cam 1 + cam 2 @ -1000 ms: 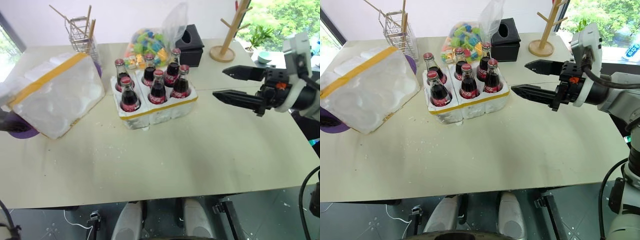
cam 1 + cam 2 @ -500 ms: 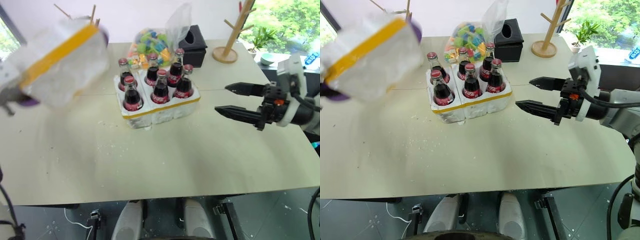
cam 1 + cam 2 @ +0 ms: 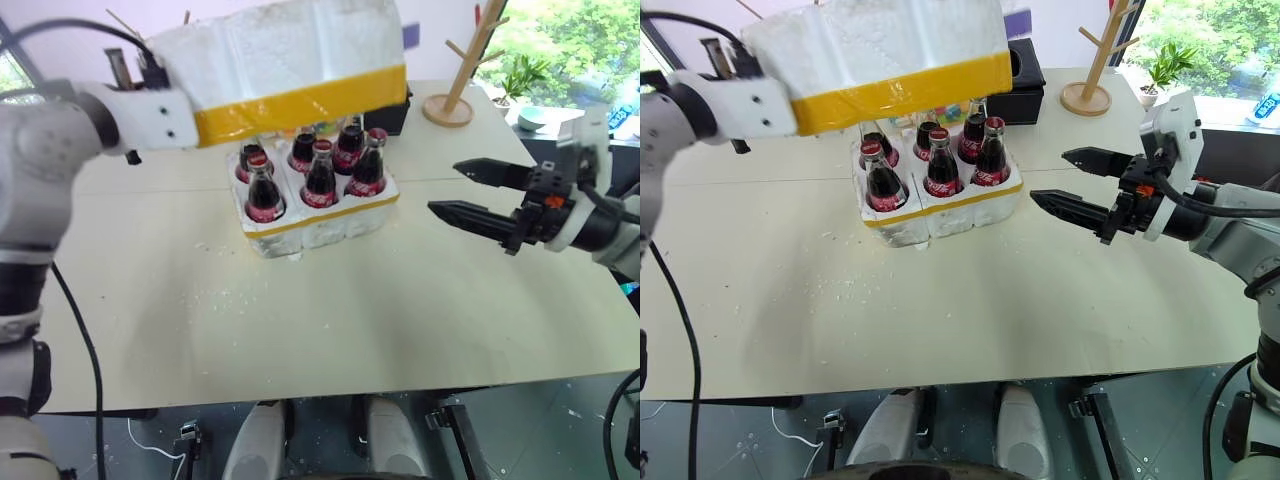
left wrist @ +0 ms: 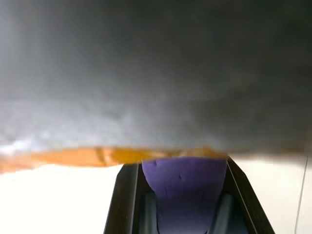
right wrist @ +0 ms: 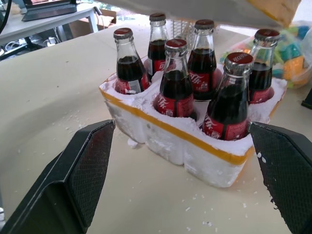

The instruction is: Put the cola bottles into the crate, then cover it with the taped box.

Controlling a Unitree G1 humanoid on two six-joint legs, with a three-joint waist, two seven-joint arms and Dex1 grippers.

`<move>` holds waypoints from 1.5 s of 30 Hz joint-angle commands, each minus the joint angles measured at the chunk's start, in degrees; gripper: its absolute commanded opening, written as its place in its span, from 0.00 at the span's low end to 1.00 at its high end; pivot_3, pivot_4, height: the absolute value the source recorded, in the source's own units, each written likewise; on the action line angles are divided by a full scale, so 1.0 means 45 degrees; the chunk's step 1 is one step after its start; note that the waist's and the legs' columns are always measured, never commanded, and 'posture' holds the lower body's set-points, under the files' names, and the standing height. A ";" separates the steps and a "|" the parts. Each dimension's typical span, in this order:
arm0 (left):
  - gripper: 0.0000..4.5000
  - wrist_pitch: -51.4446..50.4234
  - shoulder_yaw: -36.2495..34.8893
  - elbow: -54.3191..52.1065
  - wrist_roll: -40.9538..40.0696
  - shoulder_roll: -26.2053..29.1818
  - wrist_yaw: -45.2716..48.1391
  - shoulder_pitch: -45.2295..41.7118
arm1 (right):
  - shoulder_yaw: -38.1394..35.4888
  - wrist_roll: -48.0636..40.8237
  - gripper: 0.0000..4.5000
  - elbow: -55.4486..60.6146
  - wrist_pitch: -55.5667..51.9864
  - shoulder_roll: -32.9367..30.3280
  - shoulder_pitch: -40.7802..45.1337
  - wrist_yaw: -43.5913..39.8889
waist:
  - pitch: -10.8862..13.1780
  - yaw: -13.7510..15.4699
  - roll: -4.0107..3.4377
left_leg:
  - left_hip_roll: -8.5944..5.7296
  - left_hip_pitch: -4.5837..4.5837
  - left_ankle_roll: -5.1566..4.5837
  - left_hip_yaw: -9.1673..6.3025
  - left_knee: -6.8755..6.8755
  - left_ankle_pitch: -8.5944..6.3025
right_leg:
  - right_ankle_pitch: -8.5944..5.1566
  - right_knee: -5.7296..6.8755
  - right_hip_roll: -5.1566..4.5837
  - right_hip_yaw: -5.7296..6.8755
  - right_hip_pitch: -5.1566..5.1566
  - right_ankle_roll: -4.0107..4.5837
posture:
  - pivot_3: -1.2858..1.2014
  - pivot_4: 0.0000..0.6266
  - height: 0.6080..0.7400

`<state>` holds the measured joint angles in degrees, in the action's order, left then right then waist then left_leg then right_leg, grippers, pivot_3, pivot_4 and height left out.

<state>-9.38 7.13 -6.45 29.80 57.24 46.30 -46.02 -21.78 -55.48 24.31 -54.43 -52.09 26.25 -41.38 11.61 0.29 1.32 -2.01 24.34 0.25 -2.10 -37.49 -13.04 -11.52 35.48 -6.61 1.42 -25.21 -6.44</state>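
Taped box [image 3: 290, 60]: white styrofoam, yellow-banded. Left gripper [image 4: 183, 195] clamped tight on the purple tab at its end; box extends beyond the fingers, hanging above the cola bottles [image 5: 195, 92] in the crate [image 3: 320, 220]. Judged light, stiff, crumbly; best held by the rim. Right gripper [image 3: 478, 193] spread wide, empty, beside the crate. Right wrist view shows six bottles seated; left wrist view shows the purple tab pressed between the fingers.
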 commanded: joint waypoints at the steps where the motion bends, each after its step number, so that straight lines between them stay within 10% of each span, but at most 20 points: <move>1: 0.07 -0.0649 0.0268 -0.1162 0.1149 -0.0242 -0.0205 0.0503 | -0.0359 -0.0390 1.00 0.0077 0.0199 0.0108 0.0295 0.0232 | -0.0001 0.0032 -0.0001 | 0.0000 -0.0004 0.0000 0.0001 -0.0001 0.0000 | 0.0000 0.0002 -0.0001 -0.0002 0.0004 0.0000 | 0.52 0.24 1.00; 25: 0.07 -0.0305 0.0933 -0.2881 0.2571 -0.0482 0.1122 0.1581 | -0.0284 -0.0479 1.00 0.0413 0.0804 0.0435 -0.0411 0.1002 | -0.0005 0.0069 -0.0005 | 0.0006 -0.0060 -0.0056 -0.0026 -0.0039 -0.0034 | -0.0004 -0.0035 0.0010 0.0012 0.0096 0.0001 | 0.52 0.24 1.00; 26: 0.31 -0.0270 0.0969 -0.2895 0.2611 -0.0611 0.1094 0.1690 | -0.0260 -0.0477 1.00 0.0389 0.0833 0.0428 -0.0387 0.1002 | -0.0005 0.0074 -0.0006 | 0.0006 -0.0059 -0.0056 -0.0026 -0.0043 -0.0033 | -0.0004 -0.0035 0.0011 0.0012 0.0098 0.0001 | 0.52 0.24 1.00; 31: 0.85 -0.0150 0.0782 -0.2991 0.2656 -0.0878 0.0922 0.2257 | -0.0173 -0.0413 1.00 0.0203 0.0917 0.0403 -0.0316 0.0935 | -0.0005 0.0089 -0.0005 | 0.0006 -0.0057 -0.0056 -0.0028 -0.0049 -0.0034 | -0.0004 -0.0037 0.0009 0.0011 0.0101 0.0001 | 0.52 0.24 1.00; 38: 0.85 -0.0395 -0.1283 -0.3878 0.1788 -0.0560 0.0518 0.4267 | -0.0174 -0.0433 1.00 0.0085 0.0886 0.0287 -0.0494 0.0709 | -0.0004 0.0029 -0.0006 | 0.0014 -0.0059 -0.0061 -0.0028 -0.0049 -0.0037 | -0.0004 -0.0036 0.0009 0.0012 0.0100 0.0002 | 0.52 0.24 1.00; 45: 0.85 -0.2412 -0.5850 -0.5271 -0.3054 -0.2143 0.1334 0.6006 | -0.0312 -0.0299 1.00 -0.0108 0.0858 -0.0034 -0.0804 0.0315 | -0.0005 0.0120 -0.0008 | 0.0068 -0.0060 -0.0066 -0.0027 -0.0065 -0.0043 | -0.0003 -0.0045 0.0013 0.0019 0.0107 0.0005 | 0.52 0.24 1.00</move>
<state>-17.21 -14.30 -27.94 21.54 47.99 51.04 -19.31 -21.09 -56.95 23.37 -51.59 -50.94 22.60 -39.29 11.59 0.83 1.28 -1.70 24.07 -0.04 -2.23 -37.82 -13.24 -11.53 35.27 -6.55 1.52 -24.70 -6.41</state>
